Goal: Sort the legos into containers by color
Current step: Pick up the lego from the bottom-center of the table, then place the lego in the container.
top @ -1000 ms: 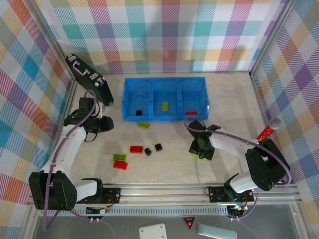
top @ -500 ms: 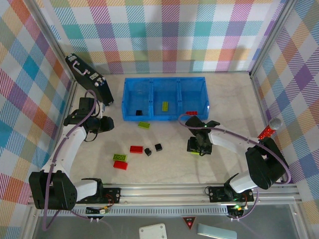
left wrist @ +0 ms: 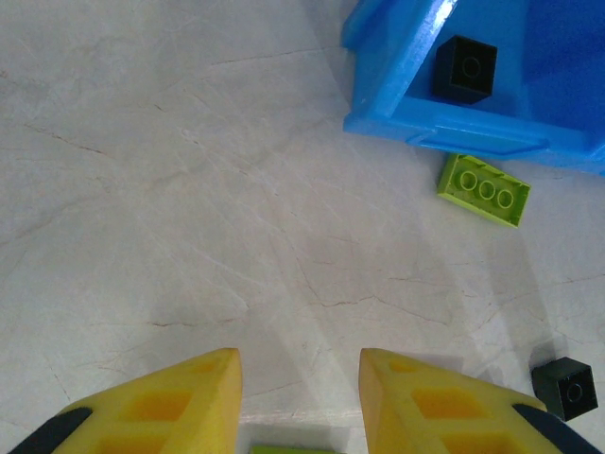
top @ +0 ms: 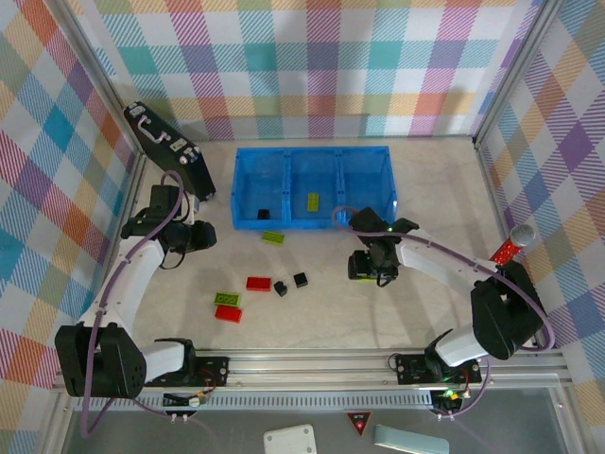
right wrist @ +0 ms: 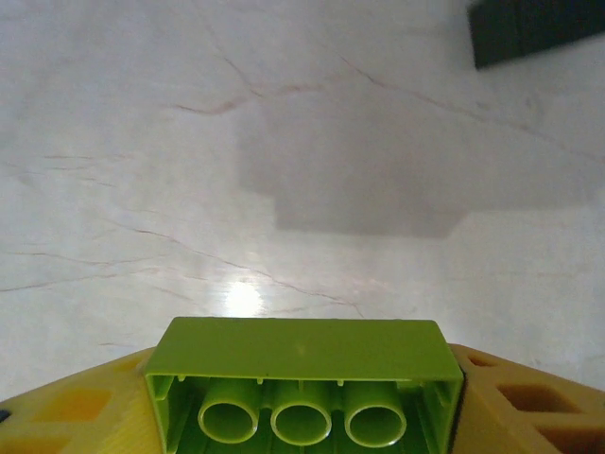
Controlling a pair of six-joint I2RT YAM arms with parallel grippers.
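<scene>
Lime-green lego [right wrist: 302, 374] clamped in right tool [top: 369, 269] near the blue tray [top: 312, 149] — state of left tool [left wrist: 298, 369] unclear, black case [top: 170, 151] nearby.

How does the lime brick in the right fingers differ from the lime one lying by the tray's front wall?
Support: the held lime brick is clamped between the right fingers above the table; the loose lime brick lies on it.
Facing: the held one shows its hollow underside with three tubes; the loose one lies hollow side up too.
Shared: lime colour, both outside the tray.
</scene>
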